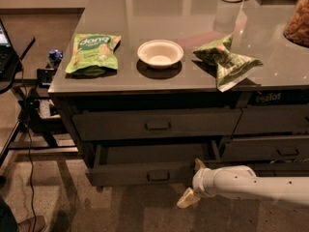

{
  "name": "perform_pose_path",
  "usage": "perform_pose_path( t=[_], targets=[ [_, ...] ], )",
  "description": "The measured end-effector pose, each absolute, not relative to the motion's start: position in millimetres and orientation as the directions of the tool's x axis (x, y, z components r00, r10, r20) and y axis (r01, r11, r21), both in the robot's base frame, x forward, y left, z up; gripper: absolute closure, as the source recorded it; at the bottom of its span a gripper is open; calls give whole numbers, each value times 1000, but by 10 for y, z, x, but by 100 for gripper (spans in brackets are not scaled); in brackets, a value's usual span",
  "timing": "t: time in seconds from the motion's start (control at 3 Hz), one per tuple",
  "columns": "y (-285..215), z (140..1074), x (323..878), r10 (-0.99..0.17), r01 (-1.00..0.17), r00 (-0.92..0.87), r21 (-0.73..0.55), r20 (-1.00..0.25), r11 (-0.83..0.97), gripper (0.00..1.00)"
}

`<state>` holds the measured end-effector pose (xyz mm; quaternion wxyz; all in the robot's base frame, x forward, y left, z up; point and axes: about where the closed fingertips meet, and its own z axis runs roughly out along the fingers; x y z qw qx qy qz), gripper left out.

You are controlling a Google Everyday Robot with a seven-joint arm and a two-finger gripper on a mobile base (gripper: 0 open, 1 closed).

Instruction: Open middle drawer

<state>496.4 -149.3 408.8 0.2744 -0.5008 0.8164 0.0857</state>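
Grey-fronted, the middle drawer [145, 176] stood partway out beneath the counter [193, 13], its dark box showing. My pincer [193, 181] hung low at the right end of that front, spread wide and gripping nothing, upper fingertip beside the drawer's corner.

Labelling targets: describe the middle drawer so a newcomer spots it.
Under the grey counter, left drawer stack. The middle drawer sits below the shut drawer front, with the end effector at its right end; it alone is pulled out.
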Motion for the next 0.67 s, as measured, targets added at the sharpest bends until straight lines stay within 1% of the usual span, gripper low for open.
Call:
perform_pose_path(
  t=[0.33,0.67],
  targets=[
    [-1493,4089,4964,-771,-865,-348,-135,-534,484,0],
    [-1427,4490,4988,-764,-851,-325,-180,-558,493,0]
  ],
)
